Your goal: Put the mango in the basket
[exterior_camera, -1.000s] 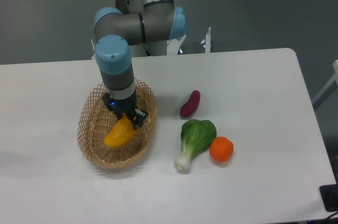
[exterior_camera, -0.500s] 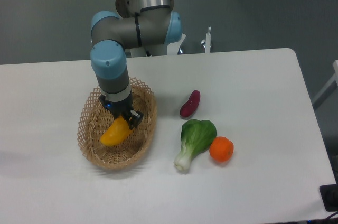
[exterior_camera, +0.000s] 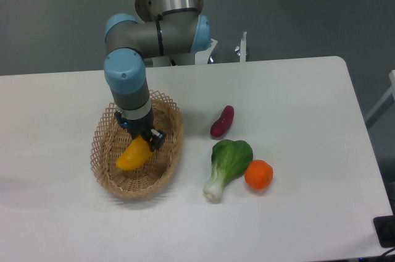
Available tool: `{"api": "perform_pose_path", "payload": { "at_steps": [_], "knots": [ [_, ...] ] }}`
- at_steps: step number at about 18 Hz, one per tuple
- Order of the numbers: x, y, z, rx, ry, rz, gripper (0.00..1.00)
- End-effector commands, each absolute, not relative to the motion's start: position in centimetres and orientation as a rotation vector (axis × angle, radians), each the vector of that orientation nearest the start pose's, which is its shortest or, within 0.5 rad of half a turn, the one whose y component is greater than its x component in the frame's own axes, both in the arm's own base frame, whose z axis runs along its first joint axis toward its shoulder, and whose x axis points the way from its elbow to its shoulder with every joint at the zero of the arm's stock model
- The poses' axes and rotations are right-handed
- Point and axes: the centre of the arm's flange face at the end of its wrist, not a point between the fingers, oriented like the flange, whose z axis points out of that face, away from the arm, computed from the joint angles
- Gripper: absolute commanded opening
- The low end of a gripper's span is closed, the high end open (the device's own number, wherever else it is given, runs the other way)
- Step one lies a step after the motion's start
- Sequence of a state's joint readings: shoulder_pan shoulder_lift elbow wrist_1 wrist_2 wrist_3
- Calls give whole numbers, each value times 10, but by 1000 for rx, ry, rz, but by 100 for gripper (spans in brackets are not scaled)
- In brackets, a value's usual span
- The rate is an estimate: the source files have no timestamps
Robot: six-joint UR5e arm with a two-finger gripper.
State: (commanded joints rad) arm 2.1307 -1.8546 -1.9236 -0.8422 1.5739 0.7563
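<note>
Now, mango: the mango (exterior_camera: 133,156) hangs low inside the basket (exterior_camera: 103,163), over its floor; contact with the weave can't be told.
Gripper: the gripper (exterior_camera: 147,140) pinches the mango's upper end.
Progress: carrying looks done; release and lifting clear remain.
Nearby: a purple vegetable (exterior_camera: 222,121), a leafy green (exterior_camera: 228,159) and an orange (exterior_camera: 258,174) lie on the table (exterior_camera: 296,101), well apart from the basket.
</note>
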Motion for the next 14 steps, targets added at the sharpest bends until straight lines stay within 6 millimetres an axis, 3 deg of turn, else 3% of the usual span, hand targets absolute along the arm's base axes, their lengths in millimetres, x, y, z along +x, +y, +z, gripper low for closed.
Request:
{"api": "perform_pose_path", "payload": {
  "at_steps": [3, 7, 14],
  "knots": [
    [-181, 538, 253, -3030, 293, 118, 91],
    [-190, 540, 265, -3009, 278, 144, 92],
    [-266, 532, 312, -2940, 105, 240, 99]
  ]
}}
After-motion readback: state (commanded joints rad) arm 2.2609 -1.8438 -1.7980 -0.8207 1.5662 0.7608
